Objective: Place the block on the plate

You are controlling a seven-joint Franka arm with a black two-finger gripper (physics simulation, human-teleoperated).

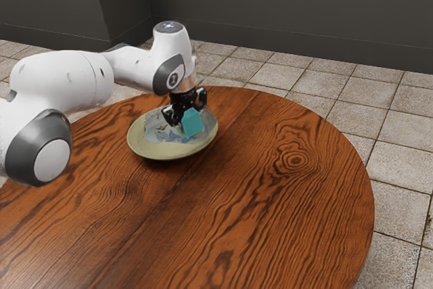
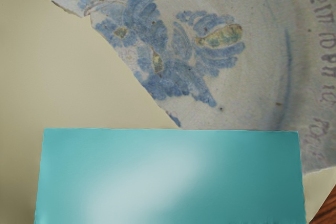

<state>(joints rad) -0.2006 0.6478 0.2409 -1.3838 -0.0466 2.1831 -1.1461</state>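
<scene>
Centre-left in the exterior view, the black gripper (image 1: 186,111) is clamped on the teal block (image 1: 193,124), over the plate (image 1: 150,152); whether it touches down, can't tell! Wrist view: the block's cut off at the lower edge, hiding painted plate.

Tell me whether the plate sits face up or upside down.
Face up: in the exterior view the plate shows its painted, hollow side, and the wrist view looks down onto its blue decoration.

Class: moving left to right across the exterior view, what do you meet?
The arm's round grey-ringed joint, the plate, the dark knot in the tabletop, the floor tiles at the exterior view's right.
</scene>
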